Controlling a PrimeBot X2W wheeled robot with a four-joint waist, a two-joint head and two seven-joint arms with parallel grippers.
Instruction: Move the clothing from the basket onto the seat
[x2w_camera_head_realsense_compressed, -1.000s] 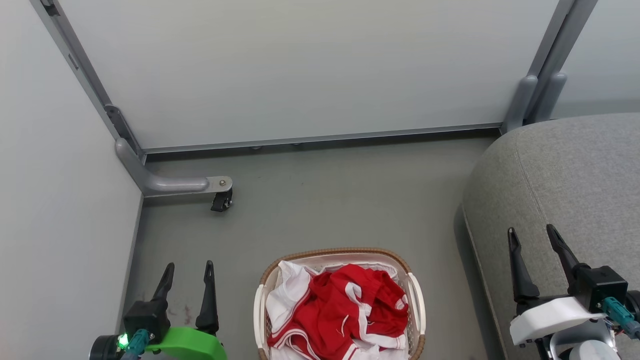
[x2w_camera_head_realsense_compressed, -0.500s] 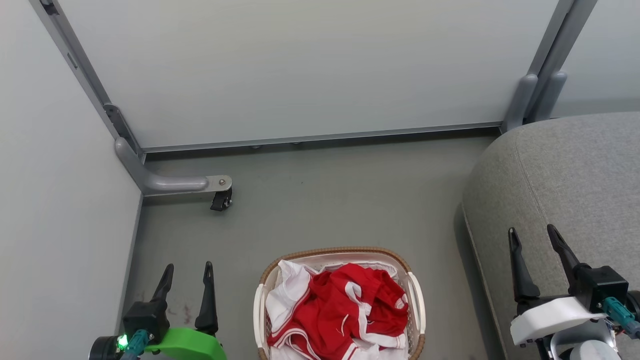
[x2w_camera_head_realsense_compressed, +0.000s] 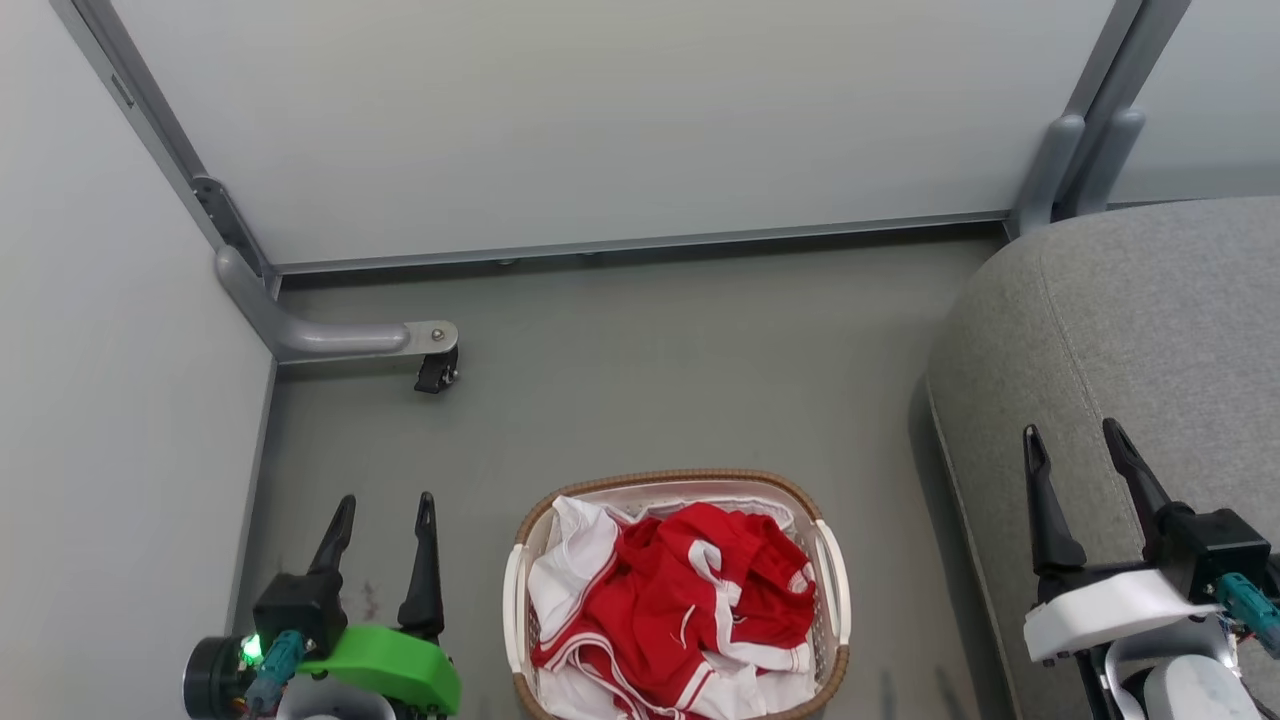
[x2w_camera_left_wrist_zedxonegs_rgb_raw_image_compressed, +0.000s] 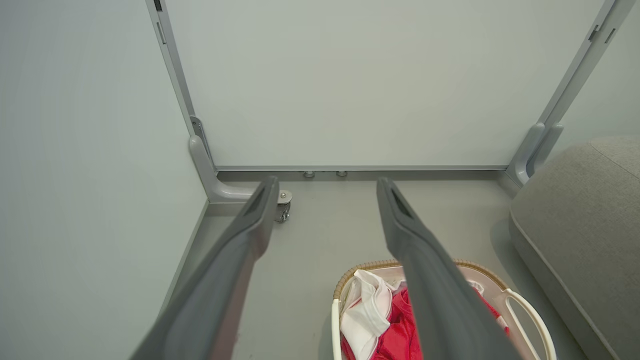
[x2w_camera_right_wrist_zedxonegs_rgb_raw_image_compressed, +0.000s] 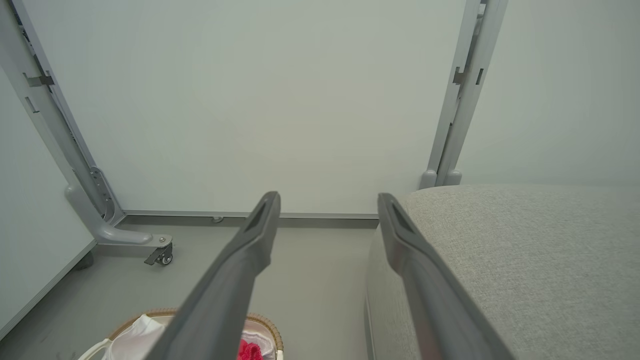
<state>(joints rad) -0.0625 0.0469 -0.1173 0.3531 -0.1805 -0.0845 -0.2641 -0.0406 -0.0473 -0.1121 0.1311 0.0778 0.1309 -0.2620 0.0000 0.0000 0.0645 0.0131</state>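
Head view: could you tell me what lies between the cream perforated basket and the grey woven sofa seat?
Only bare grey floor separates basket from seat, in the head view.

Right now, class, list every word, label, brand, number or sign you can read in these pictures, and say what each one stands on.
No readable text anywhere.
The clothing shows white stripes and trim but no letters or numbers.
The basket, seat and wall panels are unmarked.
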